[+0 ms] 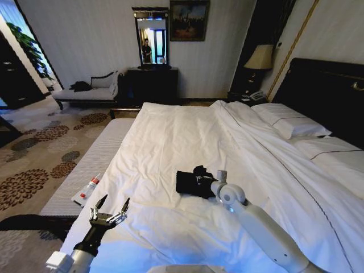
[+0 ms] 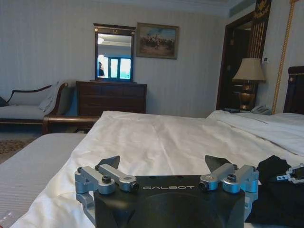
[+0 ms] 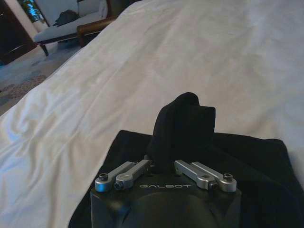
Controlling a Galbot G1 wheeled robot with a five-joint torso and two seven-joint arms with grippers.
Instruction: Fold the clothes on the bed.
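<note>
Trouble, as I judge it, would come from the pinch itself: my right gripper (image 3: 164,164) has only a raised ridge of the black T-shirt (image 1: 190,183) between its closed-in fingers, and soft fabric like that could slide out if I pull too fast, or the whole small bundle could drag across the sheet and undo whatever fold it has. A second risk is snagging the white duvet underneath along with the shirt, since the cloth lies flat on it.

From the right wrist view I see the fingers drawn in on a dark hump of fabric that stands up just ahead of the palm, while the remainder of the shirt spreads flat beneath and around the gripper. In the head view that same gripper (image 1: 206,182) sits at the right edge of the compact dark bundle, touching it, on the near half of the bed (image 1: 170,131), well short of the pillows (image 1: 290,122).

My left gripper (image 1: 110,211) hangs near the foot-side corner of the mattress, jaws spread wide and holding nothing. It is well apart from the shirt; in the left wrist view the dark fabric (image 2: 278,199) shows off beyond one open finger (image 2: 216,164), with the other arm's fingertips resting on it.

On the grey bench (image 1: 85,170) beside the bed lies a small tube (image 1: 89,187).
</note>
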